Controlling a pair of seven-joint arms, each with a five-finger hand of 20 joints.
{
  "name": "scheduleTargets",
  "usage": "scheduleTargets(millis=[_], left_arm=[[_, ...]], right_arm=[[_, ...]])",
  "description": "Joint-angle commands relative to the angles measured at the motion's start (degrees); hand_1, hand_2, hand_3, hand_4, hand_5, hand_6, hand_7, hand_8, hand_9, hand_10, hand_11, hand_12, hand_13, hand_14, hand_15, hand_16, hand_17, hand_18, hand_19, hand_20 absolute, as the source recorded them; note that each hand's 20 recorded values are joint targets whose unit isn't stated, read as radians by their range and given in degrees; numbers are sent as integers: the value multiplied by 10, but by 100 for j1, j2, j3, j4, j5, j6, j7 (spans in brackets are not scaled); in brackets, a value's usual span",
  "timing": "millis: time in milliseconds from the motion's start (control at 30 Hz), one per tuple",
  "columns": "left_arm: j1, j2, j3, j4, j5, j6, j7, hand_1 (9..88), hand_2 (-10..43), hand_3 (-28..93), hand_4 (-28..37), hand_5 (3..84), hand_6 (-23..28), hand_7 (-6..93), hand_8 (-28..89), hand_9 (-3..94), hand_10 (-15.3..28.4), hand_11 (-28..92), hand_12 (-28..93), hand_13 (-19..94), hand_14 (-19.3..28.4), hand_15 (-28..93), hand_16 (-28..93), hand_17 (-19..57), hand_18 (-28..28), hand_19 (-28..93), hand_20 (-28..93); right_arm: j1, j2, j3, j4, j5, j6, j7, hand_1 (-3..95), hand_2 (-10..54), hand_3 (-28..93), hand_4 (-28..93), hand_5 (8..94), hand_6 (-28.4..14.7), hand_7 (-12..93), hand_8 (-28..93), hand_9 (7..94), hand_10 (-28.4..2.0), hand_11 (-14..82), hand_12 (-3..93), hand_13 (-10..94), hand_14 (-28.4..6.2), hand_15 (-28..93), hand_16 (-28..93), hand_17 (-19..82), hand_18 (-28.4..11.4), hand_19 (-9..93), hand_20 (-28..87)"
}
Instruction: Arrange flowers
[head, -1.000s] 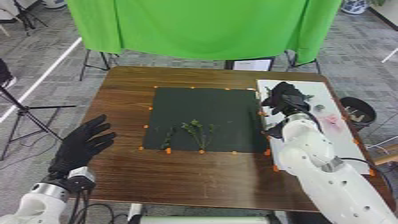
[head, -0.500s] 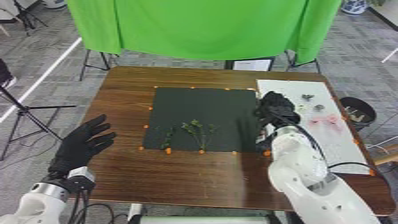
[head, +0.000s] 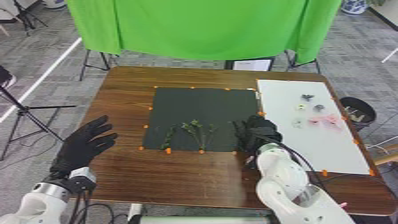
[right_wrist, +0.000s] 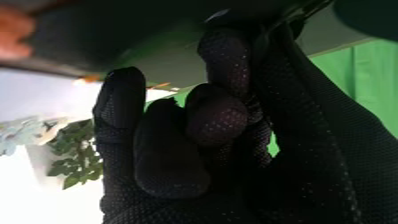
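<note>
- Left hand (head: 82, 144), at eight o'clock from the dark mat (head: 200, 102); wide, fingers loosely spread
- Green sprigs (head: 195, 131), on the mat towards six and seven o'clock; apart from both hands
- Right hand (head: 259, 129), at the mat's four o'clock edge; narrow, pinching a leafy stem (right_wrist: 306, 9)
- Pink flowers (head: 330, 120), at three o'clock from the mat; on the white board (head: 284, 100)

Wood grain is noted on the table (head: 169, 175), a smooth matt face on the dark mat (head: 200, 112), draped cloth at the green curtain (head: 204, 30), glossy shell on the right arm (head: 278, 174), and textured matt fabric on the right hand (head: 258, 129).
</note>
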Motion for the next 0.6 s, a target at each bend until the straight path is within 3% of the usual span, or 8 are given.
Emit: scheduleTargets(millis=[33,600], left_arm=[[-7,-65,-2,32,9,-45,-61,255,-35,722,-283,305,57,222,-121,254,135,286,146,232,179,422,-48,-75,225,470,56],[8,-42,17,37,-6,-44,-34,254,-35,724,-283,306,58,220,-120,254,134,286,146,232,179,422,-48,-75,224,470,56]], right_arm=[[39,-268,-130,106,-40,115,-65,425,-95,858,-184,712,-18,545,240,815,-86,672,443,784,-71,903,328,356,-181,832,359],[-32,-459,-160,257,-79,35,-11,424,-95,854,-180,719,-14,536,236,820,-87,665,444,788,-70,897,330,359,-180,836,352]])
